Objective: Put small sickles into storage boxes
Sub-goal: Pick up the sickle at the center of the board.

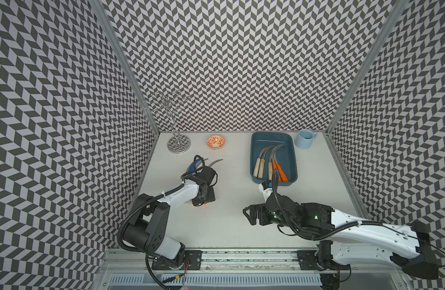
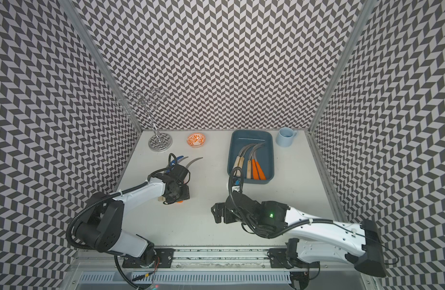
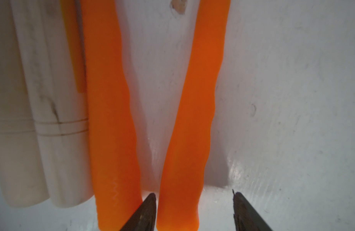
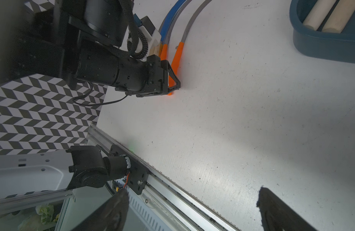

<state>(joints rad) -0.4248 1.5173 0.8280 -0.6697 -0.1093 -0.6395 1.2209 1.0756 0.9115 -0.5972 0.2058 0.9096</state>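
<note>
The left gripper (image 3: 195,214) stands partly open astride the butt of an orange-handled sickle (image 3: 194,120) lying on the table (image 3: 282,100). One fingertip (image 3: 147,210) is just beside the handle and the other is clear of it, while a second orange handle (image 3: 110,120) and two pale wooden handles (image 3: 58,140) lie alongside. The right gripper (image 4: 190,200) hangs wide open and empty above the table, and five sickles (image 1: 269,167) lie in the teal tray (image 1: 274,135) at the far right.

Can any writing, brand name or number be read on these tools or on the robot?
No text can be read anywhere.
Faint marks on the grey sickle blade: too small to read.
Zigzag embossing on the orange handle: a pattern, not letters.
</note>
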